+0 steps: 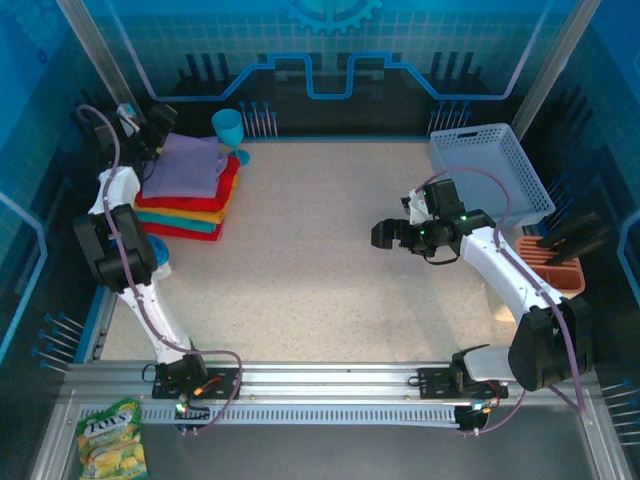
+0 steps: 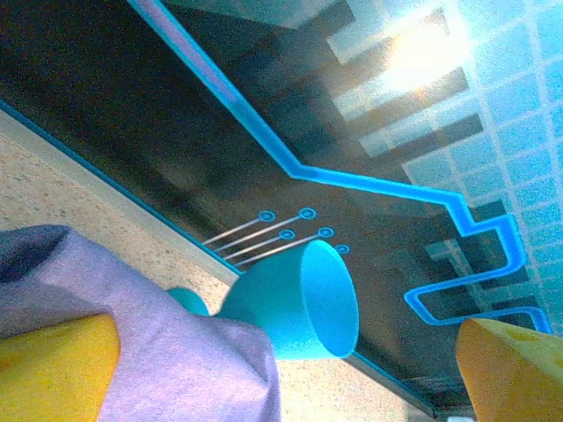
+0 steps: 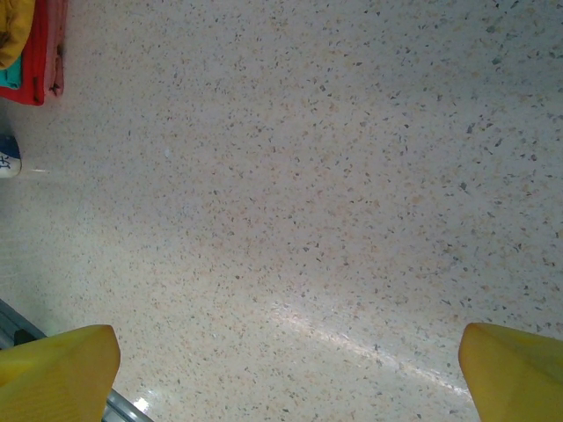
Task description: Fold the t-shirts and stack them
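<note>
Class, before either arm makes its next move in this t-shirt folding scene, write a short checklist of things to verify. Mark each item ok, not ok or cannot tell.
1. Left gripper open, gripping nothing: ok; it sits at the lavender t-shirt.
2. Right gripper open over bare table: ok.
3. Lavender t-shirt folded and on top of the stack: ok.
4. Stack edges aligned: not ok; the lower layers jut out toward the near side.
5. Teal cup apart from the stack: cannot tell; it stands very close.
</note>
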You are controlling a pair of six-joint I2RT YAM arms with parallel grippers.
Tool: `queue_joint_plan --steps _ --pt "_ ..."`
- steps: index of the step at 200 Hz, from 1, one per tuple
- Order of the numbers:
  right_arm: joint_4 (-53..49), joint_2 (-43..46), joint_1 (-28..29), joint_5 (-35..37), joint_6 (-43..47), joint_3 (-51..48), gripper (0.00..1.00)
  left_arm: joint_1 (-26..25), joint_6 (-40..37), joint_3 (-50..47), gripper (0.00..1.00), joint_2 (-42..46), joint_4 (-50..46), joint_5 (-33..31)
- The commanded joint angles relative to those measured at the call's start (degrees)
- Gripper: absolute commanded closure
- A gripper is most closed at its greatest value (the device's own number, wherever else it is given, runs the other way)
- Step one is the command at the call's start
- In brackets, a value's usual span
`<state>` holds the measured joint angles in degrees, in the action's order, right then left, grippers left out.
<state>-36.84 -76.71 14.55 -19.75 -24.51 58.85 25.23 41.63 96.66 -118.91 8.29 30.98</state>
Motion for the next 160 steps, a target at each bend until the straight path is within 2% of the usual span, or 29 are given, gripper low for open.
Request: queue_joint_plan --steps 1,93,123,160 --pt "-0.5 0.0 -0.7 -0.9 0.3 -0.6 0.0 1.0 1.2 -0.9 0.02 -2.2 2.7 1.1" --pt "-0.9 3.3 -0.8 -0.6 -0.7 -1.8 0.0 1.9 2.8 -3.0 0.02 -0.1 4.2 3.7" --pt "-2.0 3.6 -1.0 1.5 0.9 -0.8 0.0 2.0 2.5 -3.0 0.02 5.1 3.0 4.9" --pt "-0.9 3.7 -2.9 4.3 2.8 0.2 0.0 2.0 -1.6 -6.4 0.01 14.5 -0.5 4.9"
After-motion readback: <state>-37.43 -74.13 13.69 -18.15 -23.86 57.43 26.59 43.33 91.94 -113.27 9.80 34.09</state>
